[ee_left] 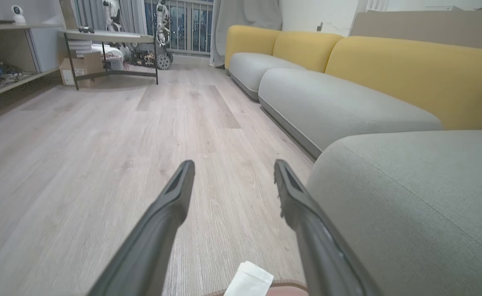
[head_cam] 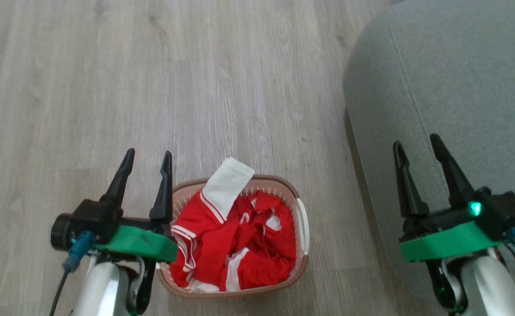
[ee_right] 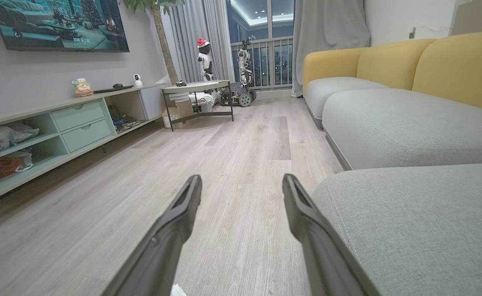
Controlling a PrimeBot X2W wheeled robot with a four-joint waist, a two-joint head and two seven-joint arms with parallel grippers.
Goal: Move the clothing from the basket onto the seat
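— What's closest, at the bottom of the head view?
— The basket (head_cam: 303,219), at bottom centre on the pale wooden floor (head_cam: 108,87). The clothing (head_cam: 244,237) is heaped inside it, red with white stripes, and a white sleeve (head_cam: 228,186) flops up over the rim at the top of the basket.
— And the arms?
— The left gripper (head_cam: 148,152) is at the lower left, its dark fingers pointing up the frame just left of the basket's rim. They're spread apart with only floor showing between them. The right gripper (head_cam: 415,140) is at the lower right, in front of the edge of the seat (head_cam: 450,79), spread just as wide and holding nothing.
— Is either one touching the clothes?
— No, both sets of fingers are clear of the fabric. In the left wrist view the sleeve's tip peeks in at the bottom edge, between the parted fingers.
— Where's the seat from the basket?
— Off to the right, filling the upper right of the head view: grey-green, with a rounded corner and a stitched seam. A strip of floor lies between the two.
— And further back?
— In the wrist views more grey cushions (ee_left: 327,102) run up the right side, with yellow backrests (ee_left: 409,70) behind them. On the left is a low pale-green shelf unit (ee_right: 76,119) under a wall screen (ee_right: 60,22). At the top centre is a small dark-legged table (ee_right: 195,86) before curtained windows (ee_right: 261,41).
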